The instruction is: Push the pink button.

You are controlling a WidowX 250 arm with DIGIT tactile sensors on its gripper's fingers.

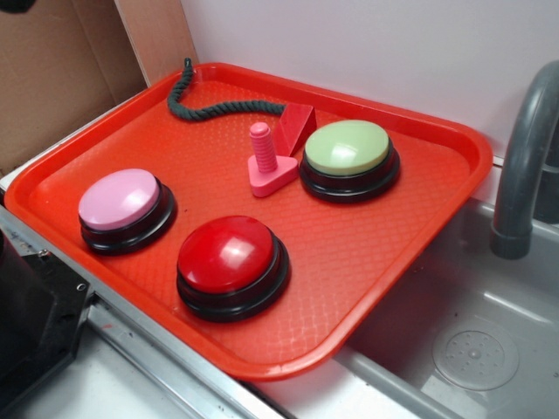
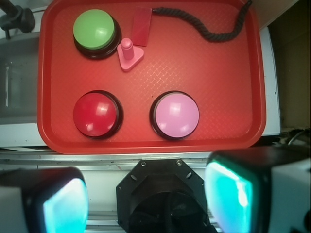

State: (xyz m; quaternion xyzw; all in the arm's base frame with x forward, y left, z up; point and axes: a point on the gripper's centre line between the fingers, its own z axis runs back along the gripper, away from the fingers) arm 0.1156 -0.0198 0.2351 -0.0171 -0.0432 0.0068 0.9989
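The pink button [image 1: 120,199] has a pale pink dome on a black base and sits at the left of the red tray [image 1: 367,253]. From the wrist camera the pink button [image 2: 176,115] lies low on the tray [image 2: 228,97], right of centre. My gripper [image 2: 148,199] hovers high above the robot base, short of the tray's near edge and well clear of the button. Its two fingers [image 2: 228,194] stand wide apart with nothing between them. The gripper itself does not show in the exterior view.
A red button [image 1: 231,257] and a green button [image 1: 348,150] share the tray with a bright pink toy bolt [image 1: 265,164], a red block [image 1: 295,127] and a dark rope [image 1: 210,103]. A grey sink with a faucet [image 1: 524,166] lies to the right. Cardboard stands behind.
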